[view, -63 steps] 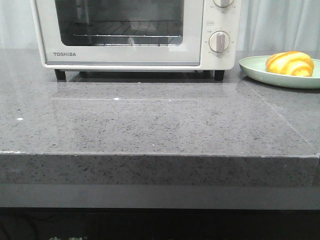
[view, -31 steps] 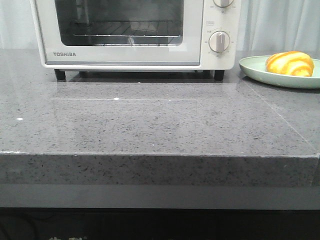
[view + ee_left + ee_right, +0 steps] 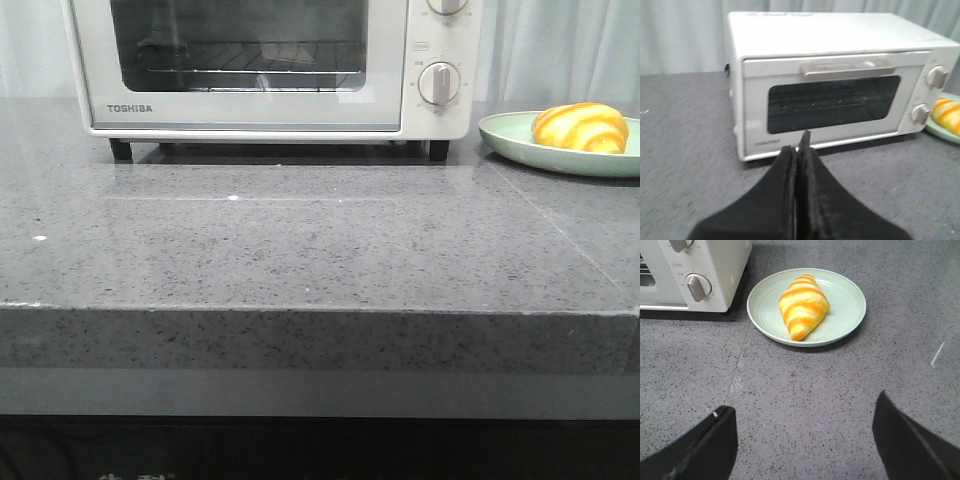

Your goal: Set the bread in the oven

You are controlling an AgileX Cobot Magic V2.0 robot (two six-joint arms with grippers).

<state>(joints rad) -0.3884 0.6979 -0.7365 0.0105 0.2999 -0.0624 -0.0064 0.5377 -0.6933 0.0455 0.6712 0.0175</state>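
Note:
The bread [image 3: 579, 126] [image 3: 803, 305], a golden-orange roll with paler stripes, lies on a pale green plate [image 3: 510, 140] [image 3: 845, 315] at the right of the grey counter. The cream-white TOSHIBA oven [image 3: 240, 105] [image 3: 830, 80] stands at the back with its glass door closed. My left gripper [image 3: 799, 145] is shut with nothing in it, some way in front of the oven door. My right gripper [image 3: 805, 412] is open over bare counter, short of the plate. Neither gripper shows in the front view.
The oven's handle [image 3: 845, 67] runs along the top of its door, and two round knobs [image 3: 927, 95] sit at its right side. The plate stands close beside the oven. A pale curtain [image 3: 560, 45] hangs behind the counter.

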